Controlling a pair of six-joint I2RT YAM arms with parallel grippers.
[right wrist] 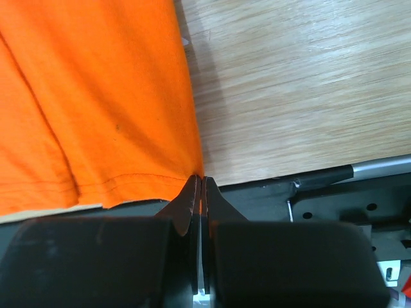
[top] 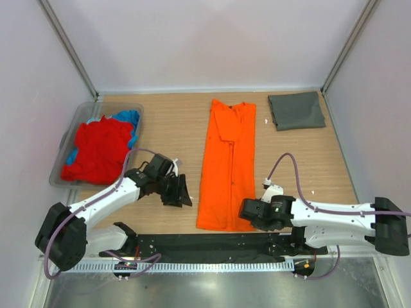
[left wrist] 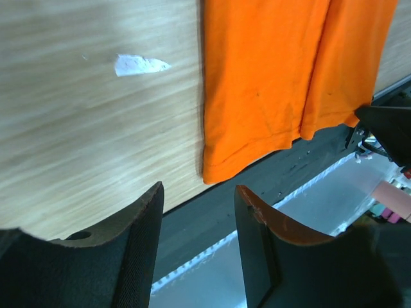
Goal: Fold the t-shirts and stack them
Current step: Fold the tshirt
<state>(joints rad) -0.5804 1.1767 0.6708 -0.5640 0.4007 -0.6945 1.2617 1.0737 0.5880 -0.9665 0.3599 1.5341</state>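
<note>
Right gripper [right wrist: 198, 183] is pressing together at the orange shirt's [right wrist: 96, 96] hem corner (limp, light cloth); left gripper [left wrist: 198, 192] is hovering spread, best taking the other corner.

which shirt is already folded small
The dark grey cloth t-shirt at far right; the bright orange t-shirt is a long strip, the red t-shirt lies bunched.

We've got the laid-out t-shirt [top: 228, 163] running lengthways mid-table, with the folded t-shirt [top: 295, 110] behind it to the right. Far left, the tub [top: 87, 110] holds the heaped t-shirts [top: 96, 151]. The left gripper [left wrist: 198, 192] sits left of the laid-out t-shirt, the right gripper [right wrist: 198, 186] at its near right corner.
</note>
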